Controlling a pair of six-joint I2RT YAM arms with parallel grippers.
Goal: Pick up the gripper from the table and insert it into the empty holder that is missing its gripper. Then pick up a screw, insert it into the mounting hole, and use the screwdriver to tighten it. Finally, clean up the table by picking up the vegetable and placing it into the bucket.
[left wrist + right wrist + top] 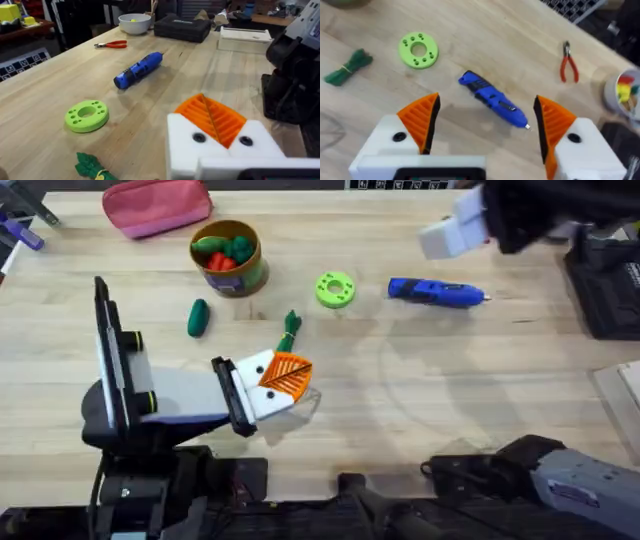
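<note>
Two grippers: right gripper point(482, 132) jaws wide apart, empty, above screwdriver point(492, 100). Left gripper point(285, 380) pads together, holding nothing. Bucket point(228, 258) w/ veg on table point(420, 410).

no readable text, labels or numbers anywhere

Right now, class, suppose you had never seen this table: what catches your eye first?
The blue screwdriver lies on the bare wood right of the lime-green disc, with the right claw open above it. Near the table's front, the left claw shows bright orange pads, and the bucket holds toy vegetables.
</note>
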